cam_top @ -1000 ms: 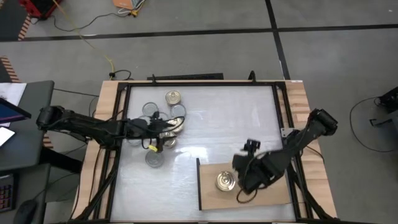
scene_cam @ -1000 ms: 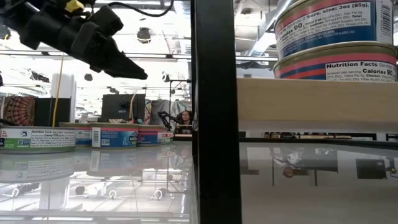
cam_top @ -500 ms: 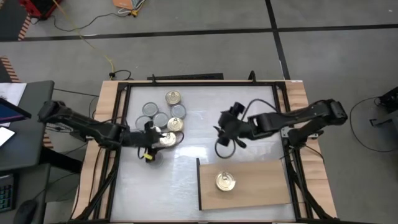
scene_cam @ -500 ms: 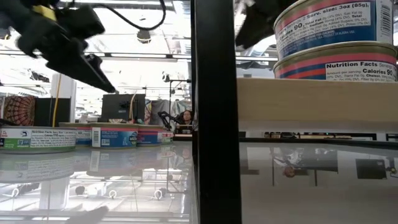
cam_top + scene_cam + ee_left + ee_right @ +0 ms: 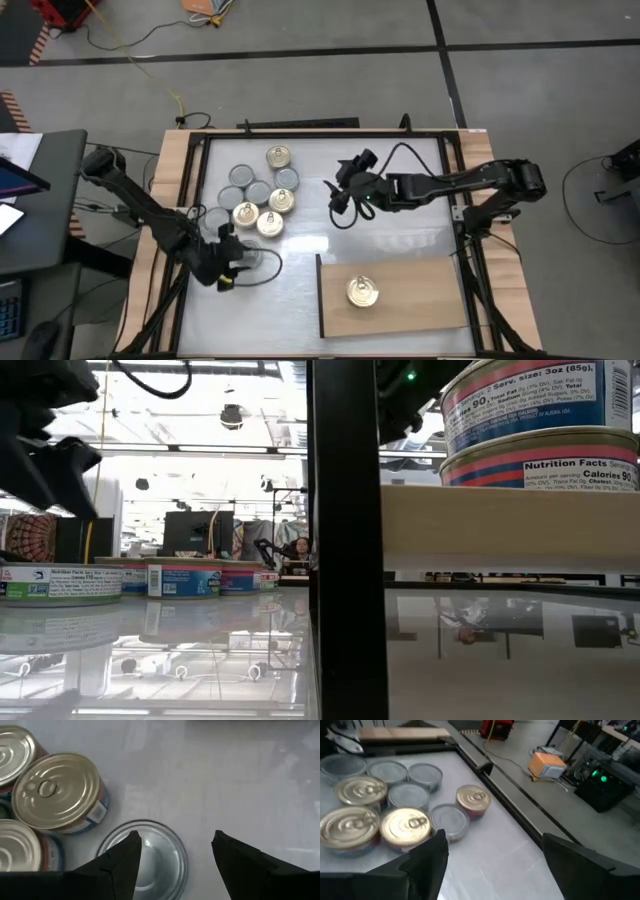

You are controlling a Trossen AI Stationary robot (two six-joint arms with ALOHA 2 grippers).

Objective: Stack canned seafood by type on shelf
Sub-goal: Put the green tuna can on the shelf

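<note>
While both arms hang over the table, the scene reads as follows.

Surface: glossy white table top [image 5: 400, 235] framed by black bars, with pale wooden rails along both sides.
Room: grey floor with dark seams around the table; orange and red items and loose cables on the floor at the far side; a desk with a laptop off the table's left side. The low view shows bright ceiling lights and a monitor far behind.
Shelf: light wooden board [image 5: 420, 300] with a dark edge, lying on the near right part of the table.
Stack on shelf: gold-lidded can [image 5: 363, 292] on the board's left half; the low view shows it as two cans, one on the other [image 5: 540, 420].
Loose cans: cluster [image 5: 260, 190] on the far left of the table, gold and plain grey lids mixed, most of them touching.
Single grey can: one silver-lidded can [image 5: 145, 857] apart from the cluster, nearer the front edge.
Left gripper: [image 5: 222, 268] low over the near left of the table, jaws open, straddling the air above that grey can; nothing gripped.
Right gripper: [image 5: 345, 195] stretched out over the table centre, just right of the cluster, jaws open and empty.
Writing: upper can "Serv. size: 3oz (85g)"; lower can "Nutrition Facts", "Calories 90".
</note>
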